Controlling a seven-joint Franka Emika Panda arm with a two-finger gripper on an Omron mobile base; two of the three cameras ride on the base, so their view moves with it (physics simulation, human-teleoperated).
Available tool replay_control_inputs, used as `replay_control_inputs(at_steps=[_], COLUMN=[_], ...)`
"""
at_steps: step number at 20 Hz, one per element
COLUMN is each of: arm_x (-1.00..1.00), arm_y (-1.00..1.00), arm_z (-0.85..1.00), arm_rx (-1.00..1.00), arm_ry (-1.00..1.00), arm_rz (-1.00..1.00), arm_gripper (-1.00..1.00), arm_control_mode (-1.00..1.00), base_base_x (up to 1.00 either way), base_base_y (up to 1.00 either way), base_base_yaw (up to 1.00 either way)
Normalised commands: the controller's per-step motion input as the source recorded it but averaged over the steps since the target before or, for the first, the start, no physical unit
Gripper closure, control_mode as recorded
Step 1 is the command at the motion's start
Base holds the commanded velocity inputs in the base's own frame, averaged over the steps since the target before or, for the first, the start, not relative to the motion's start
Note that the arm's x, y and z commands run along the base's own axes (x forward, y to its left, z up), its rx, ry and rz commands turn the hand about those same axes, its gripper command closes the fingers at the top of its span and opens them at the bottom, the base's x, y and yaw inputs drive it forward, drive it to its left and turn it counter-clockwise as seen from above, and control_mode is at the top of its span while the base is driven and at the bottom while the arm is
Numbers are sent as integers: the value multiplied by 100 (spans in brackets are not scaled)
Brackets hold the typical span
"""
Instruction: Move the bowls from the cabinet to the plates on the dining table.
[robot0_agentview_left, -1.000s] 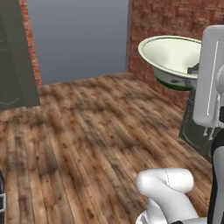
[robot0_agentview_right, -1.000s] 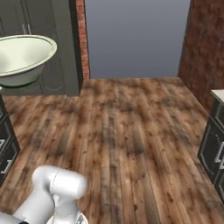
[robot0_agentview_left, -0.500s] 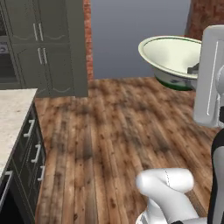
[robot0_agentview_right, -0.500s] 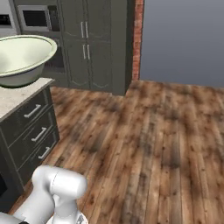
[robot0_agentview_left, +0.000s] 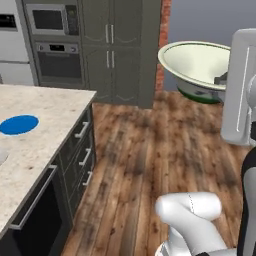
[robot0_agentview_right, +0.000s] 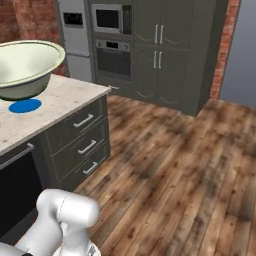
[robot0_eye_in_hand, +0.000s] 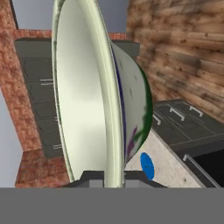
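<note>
Cream-white, green-footed, the bowl (robot0_eye_in_hand: 94, 96) has its rim pinched between the jaws of the gripper (robot0_eye_in_hand: 113, 177), which is clenched on it. The bowl (robot0_agentview_left: 200, 70) hangs in the air above the wood floor (robot0_agentview_left: 165, 150), off the table (robot0_agentview_left: 47, 122). On the beige top lies the blue plate (robot0_agentview_left: 19, 124), well apart from the bowl (robot0_agentview_right: 25, 67). Dark cabinets (robot0_agentview_right: 175, 50) stand behind.

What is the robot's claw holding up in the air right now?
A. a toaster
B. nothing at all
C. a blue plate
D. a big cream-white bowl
D. The claw is pinched shut on the rim of the big cream-white bowl, which hangs above the wooden floor, while the blue plate lies flat on the stone-topped dining table.
</note>
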Motion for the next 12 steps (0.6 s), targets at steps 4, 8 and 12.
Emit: replay_control_inputs(at_steps=[4,8,12], arm_x=[0,0,0], arm_y=[0,0,0], arm_z=[0,0,0], arm_rx=[0,0,0], arm_ry=[0,0,0], arm_rz=[0,0,0], arm_gripper=[100,100,100], arm_control_mode=[100,100,100], base_base_x=[0,-1,24], base_base_y=[0,0,-7], base_base_yaw=[50,50,45])
